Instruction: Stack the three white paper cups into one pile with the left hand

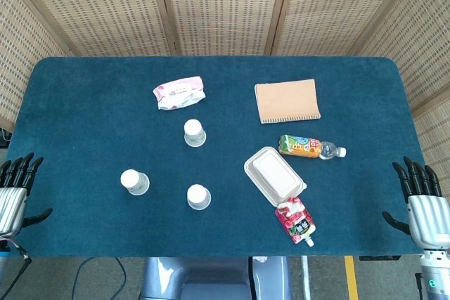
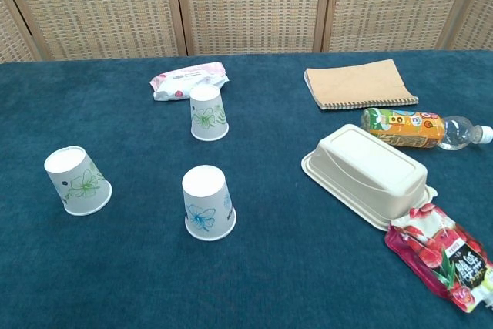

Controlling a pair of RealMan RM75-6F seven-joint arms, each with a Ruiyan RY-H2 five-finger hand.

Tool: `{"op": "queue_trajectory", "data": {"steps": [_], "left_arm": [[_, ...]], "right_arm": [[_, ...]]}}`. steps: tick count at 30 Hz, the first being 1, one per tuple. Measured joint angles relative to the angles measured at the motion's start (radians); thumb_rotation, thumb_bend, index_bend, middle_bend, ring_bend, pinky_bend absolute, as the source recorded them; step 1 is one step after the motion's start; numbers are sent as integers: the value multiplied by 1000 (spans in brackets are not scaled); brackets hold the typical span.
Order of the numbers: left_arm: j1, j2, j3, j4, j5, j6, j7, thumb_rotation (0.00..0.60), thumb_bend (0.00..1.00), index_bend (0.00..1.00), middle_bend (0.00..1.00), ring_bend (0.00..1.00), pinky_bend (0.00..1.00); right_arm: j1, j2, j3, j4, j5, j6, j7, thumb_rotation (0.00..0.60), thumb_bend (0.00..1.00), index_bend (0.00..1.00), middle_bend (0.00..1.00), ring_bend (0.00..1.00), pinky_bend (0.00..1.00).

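Observation:
Three white paper cups stand upside down and apart on the blue table. One cup [image 1: 195,133] [image 2: 208,113] is furthest back, near the wipes pack. A second cup [image 1: 133,182] [image 2: 77,181] stands to the left, and a third cup [image 1: 198,197] [image 2: 208,203] is nearest the front. My left hand [image 1: 14,193] hangs beyond the table's left front corner, fingers spread and holding nothing, far from the cups. Off the right front corner, my right hand [image 1: 423,205] is likewise spread and holds nothing. The chest view shows neither hand.
A pink wipes pack [image 1: 179,93] lies at the back, a tan notebook [image 1: 287,101] to its right. A drink bottle [image 1: 309,147], a closed white food box [image 1: 274,175] and a red snack pouch [image 1: 295,220] lie on the right half.

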Motion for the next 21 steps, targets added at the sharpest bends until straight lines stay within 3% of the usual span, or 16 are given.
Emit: {"op": "queue_trajectory", "data": {"steps": [6,14,21], "left_arm": [[0,-4,-3,-1,-7,0,7,600,131,33,0,0,0],[-30,-7,-6,-17,-20,-62,3,600,144,224,0,0,0],[-119,-4,-27,-62,-54,-194,88,600,152,224,0,0,0]], "right_arm": [[1,-1,1,2,4,-4,2,600,56,0,0,0,0],[2,-1,3,5,10,-10,6,600,56,0,0,0,0],[3,0,4,6,12,-12,8,600,56,0,0,0,0]]}}
